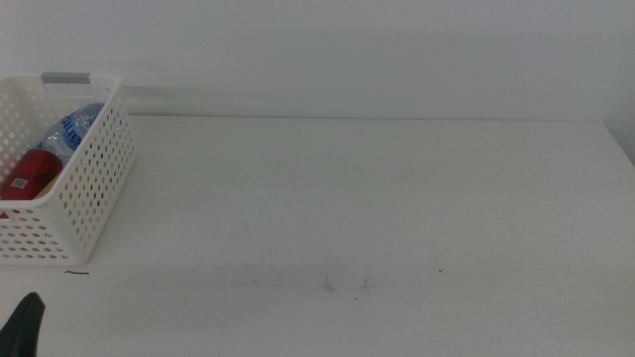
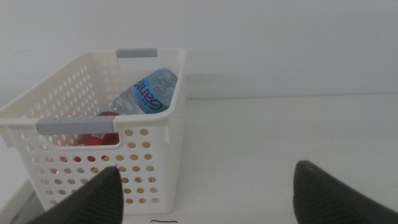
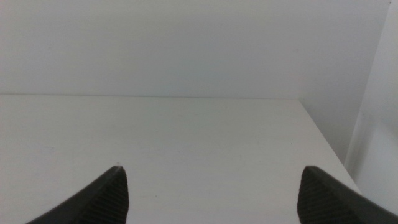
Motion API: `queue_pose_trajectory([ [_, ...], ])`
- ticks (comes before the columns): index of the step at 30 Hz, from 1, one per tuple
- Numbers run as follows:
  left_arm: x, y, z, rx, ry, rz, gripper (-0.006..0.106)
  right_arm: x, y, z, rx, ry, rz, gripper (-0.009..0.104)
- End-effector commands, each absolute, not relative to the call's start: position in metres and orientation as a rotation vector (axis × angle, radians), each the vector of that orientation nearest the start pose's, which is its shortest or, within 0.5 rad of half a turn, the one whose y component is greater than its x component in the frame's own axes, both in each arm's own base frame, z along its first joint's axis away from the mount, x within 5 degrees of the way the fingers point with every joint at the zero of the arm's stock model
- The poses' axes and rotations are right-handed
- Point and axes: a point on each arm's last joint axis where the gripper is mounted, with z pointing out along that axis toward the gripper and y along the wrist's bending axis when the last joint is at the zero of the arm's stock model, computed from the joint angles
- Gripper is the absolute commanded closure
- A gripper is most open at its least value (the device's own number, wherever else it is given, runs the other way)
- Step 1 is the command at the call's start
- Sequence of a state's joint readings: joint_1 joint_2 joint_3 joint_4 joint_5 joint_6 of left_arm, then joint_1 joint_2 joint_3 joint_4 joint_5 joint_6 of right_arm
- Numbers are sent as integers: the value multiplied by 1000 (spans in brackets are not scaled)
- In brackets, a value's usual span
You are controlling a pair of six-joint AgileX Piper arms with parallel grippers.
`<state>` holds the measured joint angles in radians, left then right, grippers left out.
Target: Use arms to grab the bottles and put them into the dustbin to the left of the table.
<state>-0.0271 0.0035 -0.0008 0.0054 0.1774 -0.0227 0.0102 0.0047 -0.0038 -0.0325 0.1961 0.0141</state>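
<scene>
Left gripper (image 2: 205, 193) spread wide, holding nothing, low at bottom-left corner of middle view. Right gripper (image 3: 211, 193) likewise spread, empty, above bare table (image 1: 397, 198). Farther, upper left: white perforated dustbin (image 1: 94, 188) containing red soda bottle (image 1: 32, 174) and clear water bottle (image 1: 74, 127), blue label.

Bottles inside white dustbin (image 1: 94, 203).

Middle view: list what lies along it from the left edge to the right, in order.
Red soda bottle in the dustbin → clear water bottle in the same dustbin → bare white table out to the right edge. The left claw tip shows at the bottom left corner.
</scene>
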Motion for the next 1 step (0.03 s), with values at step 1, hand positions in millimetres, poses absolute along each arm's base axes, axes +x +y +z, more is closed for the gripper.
queue_pose_trajectory([
  [1, 56, -1, 198, 3, 1651, -34, 7, 56, 0, 197, -31, 1664, -32, 13],
])
